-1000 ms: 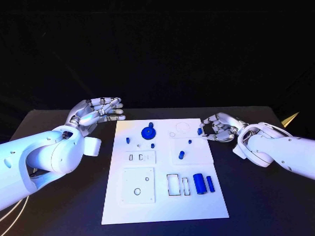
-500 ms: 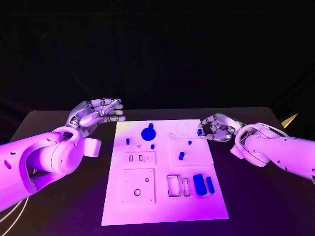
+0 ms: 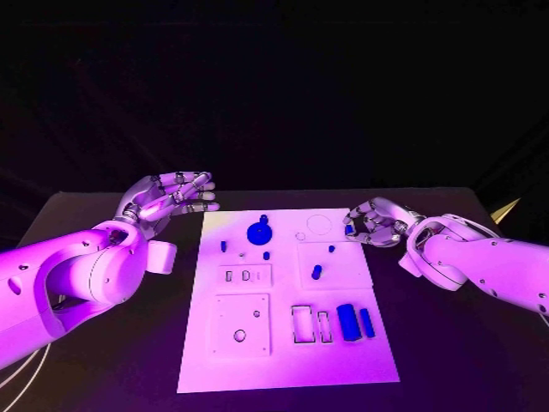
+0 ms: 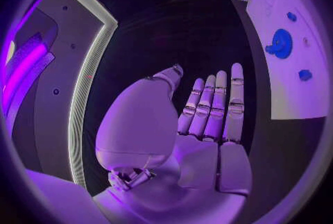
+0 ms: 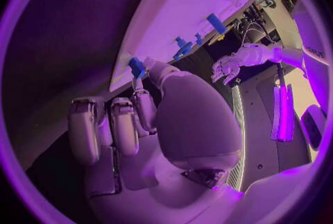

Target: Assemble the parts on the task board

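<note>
The task looks barely begun: the right hand [image 3: 371, 225] pinches one small blue part [image 5: 136, 66] at the task board's [image 3: 287, 360] two o'clock edge, the left hand [image 3: 165, 198] hovers empty, fingers apart, at ten o'clock, and several cylinders [image 3: 346, 322] lie loose.

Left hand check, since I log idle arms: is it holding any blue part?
No. In the left wrist view the left hand lies flat, its fingers straight and nothing in its palm.

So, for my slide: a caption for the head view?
Right hand pinches a blue part at the board edge; left hand open.
</note>
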Robot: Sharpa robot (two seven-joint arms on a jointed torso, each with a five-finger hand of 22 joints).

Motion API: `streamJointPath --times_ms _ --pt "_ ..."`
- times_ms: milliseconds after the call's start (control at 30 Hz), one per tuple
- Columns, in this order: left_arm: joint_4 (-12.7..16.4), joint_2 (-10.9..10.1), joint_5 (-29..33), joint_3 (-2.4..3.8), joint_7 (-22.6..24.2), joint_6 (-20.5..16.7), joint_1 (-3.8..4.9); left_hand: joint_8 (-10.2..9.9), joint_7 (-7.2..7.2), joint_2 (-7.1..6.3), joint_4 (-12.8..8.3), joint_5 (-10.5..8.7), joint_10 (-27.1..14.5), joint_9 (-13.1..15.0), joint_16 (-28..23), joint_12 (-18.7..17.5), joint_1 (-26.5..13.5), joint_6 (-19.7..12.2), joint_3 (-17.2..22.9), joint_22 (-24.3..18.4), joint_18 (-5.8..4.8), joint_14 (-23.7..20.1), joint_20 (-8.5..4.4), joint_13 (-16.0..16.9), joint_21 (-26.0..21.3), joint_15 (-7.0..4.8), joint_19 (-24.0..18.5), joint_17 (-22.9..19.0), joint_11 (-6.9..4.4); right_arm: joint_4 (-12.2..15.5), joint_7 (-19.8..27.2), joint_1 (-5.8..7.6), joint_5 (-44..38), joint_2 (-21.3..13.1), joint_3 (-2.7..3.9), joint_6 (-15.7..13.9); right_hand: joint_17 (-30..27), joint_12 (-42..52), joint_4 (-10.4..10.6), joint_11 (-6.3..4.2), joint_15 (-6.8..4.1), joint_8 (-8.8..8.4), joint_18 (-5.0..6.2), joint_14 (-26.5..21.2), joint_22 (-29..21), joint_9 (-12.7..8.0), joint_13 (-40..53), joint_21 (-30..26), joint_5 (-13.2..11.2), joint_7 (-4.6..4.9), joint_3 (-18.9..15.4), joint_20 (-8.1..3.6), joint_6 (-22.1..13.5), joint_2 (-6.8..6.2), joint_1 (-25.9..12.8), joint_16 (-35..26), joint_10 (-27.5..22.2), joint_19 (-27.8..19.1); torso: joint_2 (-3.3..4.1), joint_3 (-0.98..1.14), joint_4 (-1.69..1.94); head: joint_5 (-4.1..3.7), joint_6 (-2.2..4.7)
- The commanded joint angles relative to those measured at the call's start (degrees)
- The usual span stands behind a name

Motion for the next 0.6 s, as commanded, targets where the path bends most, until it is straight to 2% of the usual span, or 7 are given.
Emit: streamJointPath --times_ms 33,600 --pt "0.1 0.0 0.1 0.04 0.7 0.9 0.02 0.3 2.64 0.02 0.0 -0.18 -0.1 0.0 0.3 -0.1 0.7 -0.2 -0.4 0.1 0.55 -0.4 -0.01 0.0 0.3 0.05 -0.4 0.1 -0.1 -0.2 -0.3 -0.03 -0.2 0.1 0.0 1.0 14.2 0.3 -0.1 -0.06 0.01 0.44 -0.84 5.9 12.2 0.1 4.1 0.6 0.1 0.04 0.5 0.01 0.5 0.52 0.0 0.2 0.6 4.3 -0.02 0.03 -0.02 0.05 -0.05" --pt "0.1 0.0 0.1 0.04 0.6 0.9 0.02 0.3 2.64 0.02 0.0 -0.18 -0.1 0.0 0.3 -0.1 0.7 -0.2 -0.4 0.1 0.55 -0.4 -0.01 0.0 0.3 0.05 -0.4 0.1 -0.1 -0.4 -0.4 -0.03 -0.3 0.2 0.0 1.2 14.3 0.5 -0.3 -0.22 -0.12 0.98 -0.89 6.0 12.4 0.2 4.3 0.7 0.0 -0.17 0.9 -0.08 1.4 0.4 -0.4 0.3 0.7 4.4 -0.01 0.05 -0.06 0.18 -0.02"
